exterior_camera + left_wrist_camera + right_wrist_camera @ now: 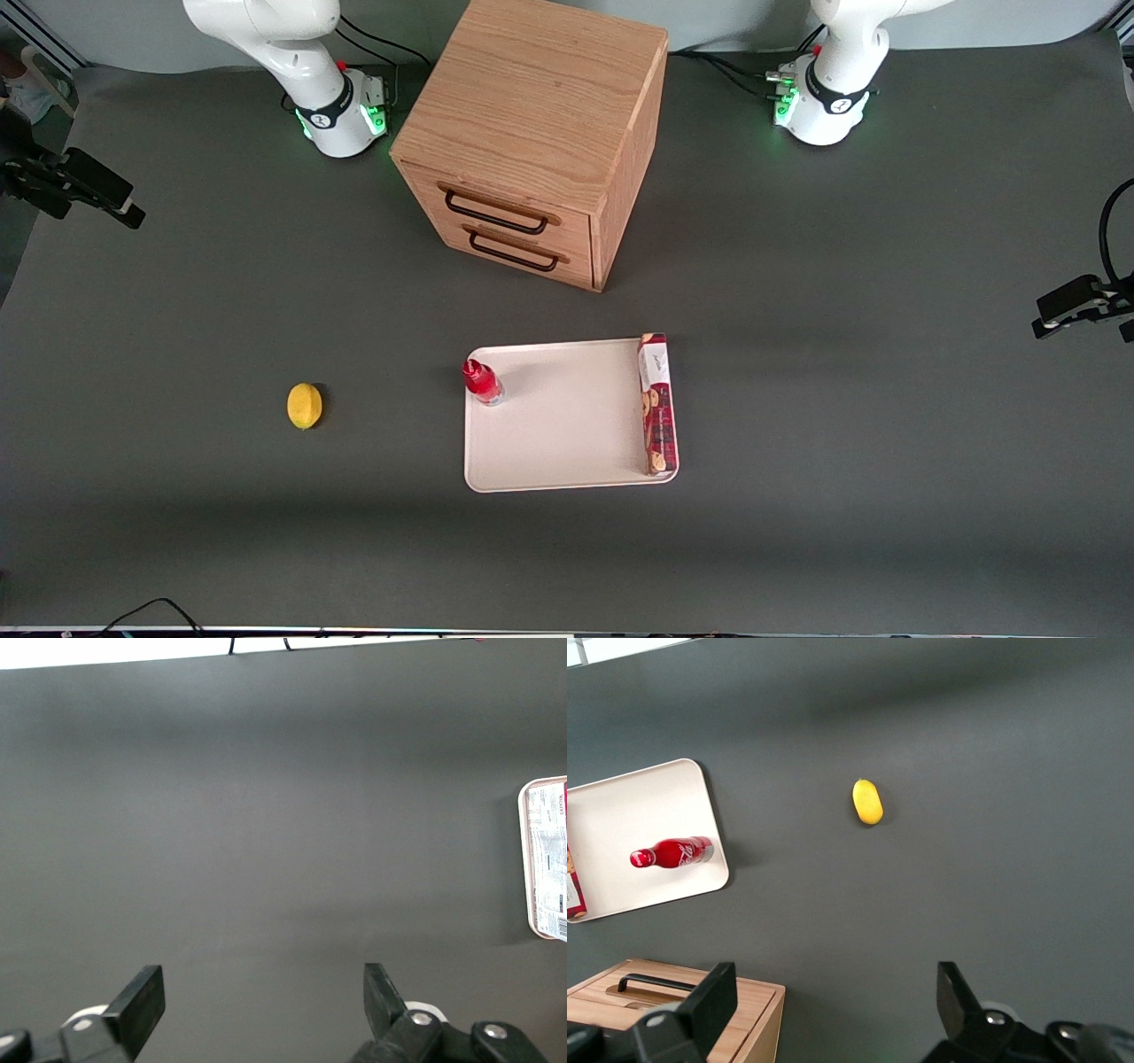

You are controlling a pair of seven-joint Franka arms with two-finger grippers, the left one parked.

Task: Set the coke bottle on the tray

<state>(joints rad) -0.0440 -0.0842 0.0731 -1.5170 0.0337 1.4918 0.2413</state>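
- I read the tray [567, 443] first, nearest the front camera: flat, cream-white, rounded corners, low raised rim, matte.
- The cookie box [656, 403] lies along the tray's edge toward the parked arm's end; long, red, printed cardboard.
- The coke bottle [482, 382] stands upright on the tray, in the corner toward the working arm's end and farther from the front camera, just inside the rim. Slim, glossy red, red cap, clear-silvery base.
- I judge the placement done: the bottle rests on the tray and nothing touches it.
- The lemon [304, 405] sits on the tabletop [886, 496], well apart from the tray, toward the working arm's end; yellow, oval, dimpled skin.
- The tabletop is dark grey, matte, uniform.
- The wooden cabinet [532, 142] stands farther from the front camera than the tray; oak grain, two drawers with dark wire handles.
- The tool [833, 1001] hangs high at the working arm's end, well apart from the bottle, its fingers spread apart and holding nothing.
- Procedure for the step in hand: I hold the arm clear and high, avoid any sweep near the tall, narrow bottle, which I judge easy to tip, and confirm it stands steady.
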